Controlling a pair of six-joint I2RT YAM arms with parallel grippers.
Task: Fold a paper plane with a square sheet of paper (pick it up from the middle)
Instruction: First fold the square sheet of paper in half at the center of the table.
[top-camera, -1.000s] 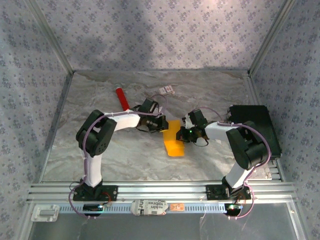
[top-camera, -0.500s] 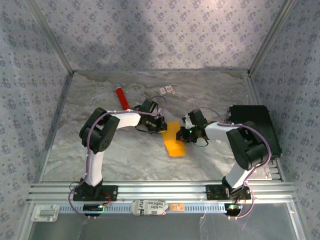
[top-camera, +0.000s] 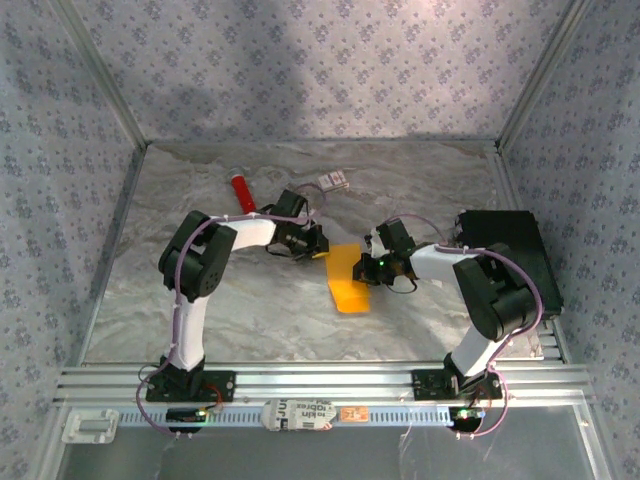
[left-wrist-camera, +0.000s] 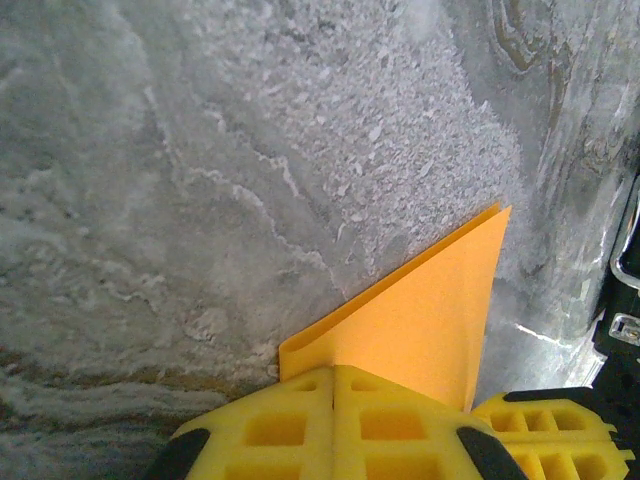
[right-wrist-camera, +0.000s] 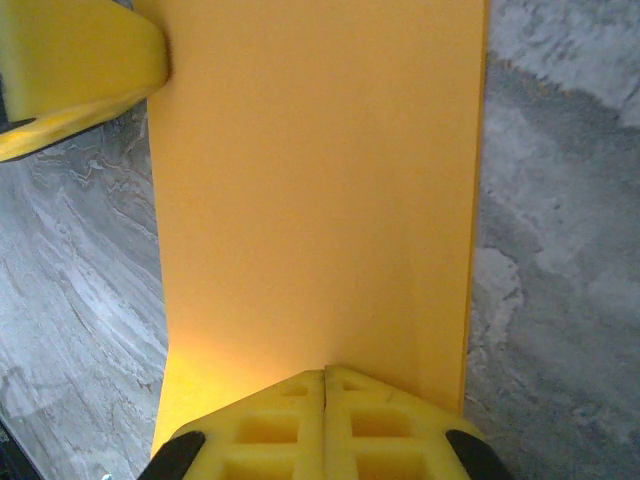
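Jaws of both grippers are shut at the orange paper.
Left gripper is at the left edge, right gripper presses on top, likely to stretch the fold flat, mid table.

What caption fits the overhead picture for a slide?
Shut left gripper at the left edge and shut right gripper on top of the folded orange-yellow paper.

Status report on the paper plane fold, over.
Left claw shut at the left edge of the folded orange paper. Right claw shut, pressing on it. Red tube lies apart, farther back, not in the way.
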